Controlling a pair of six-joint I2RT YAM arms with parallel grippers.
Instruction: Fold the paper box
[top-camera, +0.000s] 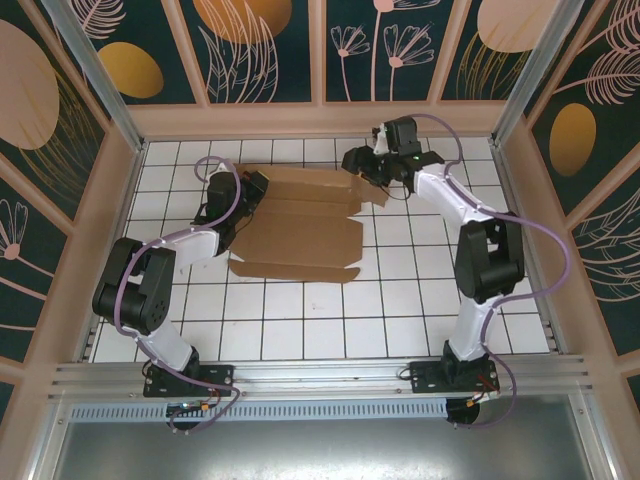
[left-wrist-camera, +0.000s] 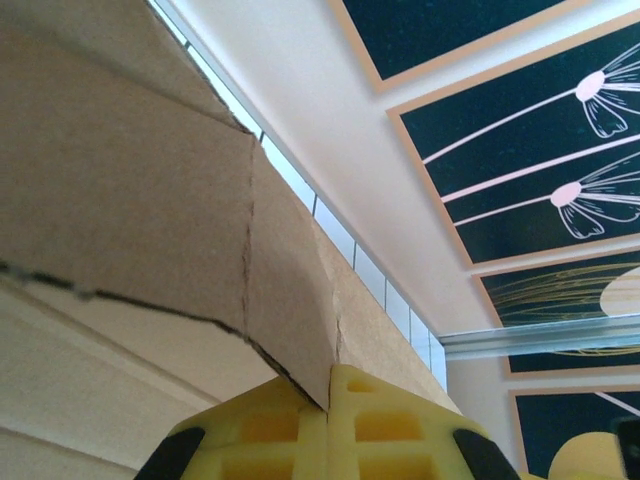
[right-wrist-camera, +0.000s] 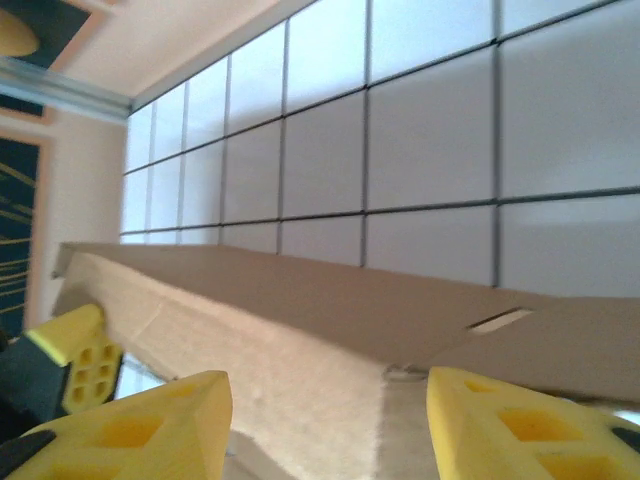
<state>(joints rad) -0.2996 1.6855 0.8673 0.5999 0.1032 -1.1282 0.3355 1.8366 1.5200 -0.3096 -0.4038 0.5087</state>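
Observation:
The paper box (top-camera: 300, 235) is brown cardboard, partly folded, lying on the white tiled floor in the middle of the top view. My left gripper (top-camera: 252, 188) is at its left end. In the left wrist view its yellow fingers (left-wrist-camera: 330, 385) are shut on a raised cardboard flap (left-wrist-camera: 290, 300). My right gripper (top-camera: 362, 165) is at the box's far right corner. Its yellow fingers (right-wrist-camera: 330, 425) stand wide apart and open, with a long cardboard wall (right-wrist-camera: 300, 330) just ahead of them. The left gripper's yellow finger (right-wrist-camera: 85, 360) shows at the wall's far end.
The tiled floor (top-camera: 330, 320) is ringed by a low wooden wall (top-camera: 320, 120), with aluminium posts at the back corners. Both arm bases sit on the rail at the near edge. Bare tiles lie in front of and to the right of the box.

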